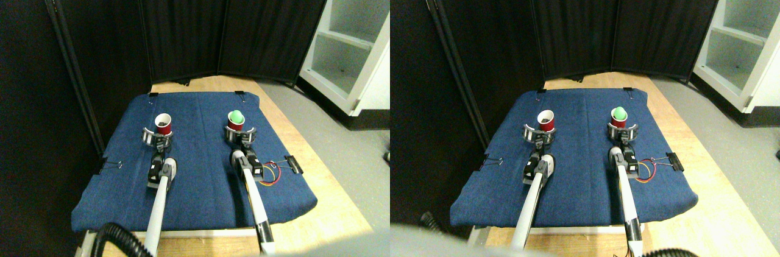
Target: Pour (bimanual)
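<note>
While both arms reach over the blue cloth, the left gripper rings an empty red cup and the right gripper rings a red cup with green ball, toward the cloth's far edge; whether they clamp, I cannot tell

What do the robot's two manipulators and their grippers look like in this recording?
Both are slim pale, whitish limbs with dark joint blocks near the end. The left gripper and right gripper are dark with curved, light grey jaw pieces. Red and yellow wires loop out beside the right manipulator's dark block. A black corrugated hose curls by the left limb's base. No markings are legible.
</note>
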Tool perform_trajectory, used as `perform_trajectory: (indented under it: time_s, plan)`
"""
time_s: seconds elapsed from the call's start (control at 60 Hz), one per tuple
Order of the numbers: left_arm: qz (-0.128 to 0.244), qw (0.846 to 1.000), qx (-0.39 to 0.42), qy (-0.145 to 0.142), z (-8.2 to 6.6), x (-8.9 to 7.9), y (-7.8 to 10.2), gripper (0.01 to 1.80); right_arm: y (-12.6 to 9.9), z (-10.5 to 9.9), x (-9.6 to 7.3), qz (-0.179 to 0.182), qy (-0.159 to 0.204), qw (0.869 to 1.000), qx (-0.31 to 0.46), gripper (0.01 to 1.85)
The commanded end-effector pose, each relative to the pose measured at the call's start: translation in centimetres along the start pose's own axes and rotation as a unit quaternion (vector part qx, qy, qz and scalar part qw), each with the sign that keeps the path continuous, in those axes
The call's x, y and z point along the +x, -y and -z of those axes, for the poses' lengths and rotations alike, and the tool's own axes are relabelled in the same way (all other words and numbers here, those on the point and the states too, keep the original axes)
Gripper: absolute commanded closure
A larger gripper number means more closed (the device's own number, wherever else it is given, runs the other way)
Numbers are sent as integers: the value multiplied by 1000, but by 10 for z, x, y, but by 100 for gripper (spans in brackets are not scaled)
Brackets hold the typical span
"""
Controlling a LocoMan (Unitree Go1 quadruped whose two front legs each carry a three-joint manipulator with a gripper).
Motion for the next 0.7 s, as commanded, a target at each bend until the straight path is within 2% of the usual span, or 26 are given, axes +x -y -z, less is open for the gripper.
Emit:
perform_trajectory:
  time_s: [0.017, 0.267, 0.367, 0.517, 0.7]
  plan:
    - [-5, 1000, 0, -3, 10, 5, 0, 64, -1, 2, 2, -6, -3, 1000, -7, 80]
    - [-10, 1000, -26, -13, 18, 15, -6, 61, -4, 7, 2, -7, -2, 1000, -13, 81]
    - [-17, 999, -41, -9, 22, 17, -7, 61, -4, 8, 2, -7, -7, 1000, -6, 84]
    - [-17, 998, -65, -4, 26, 22, -10, 72, -5, 9, 2, -8, -6, 1000, -13, 83]
    - [-23, 998, -66, -13, 28, 24, -13, 67, -5, 9, 4, -8, -2, 1000, -9, 82]
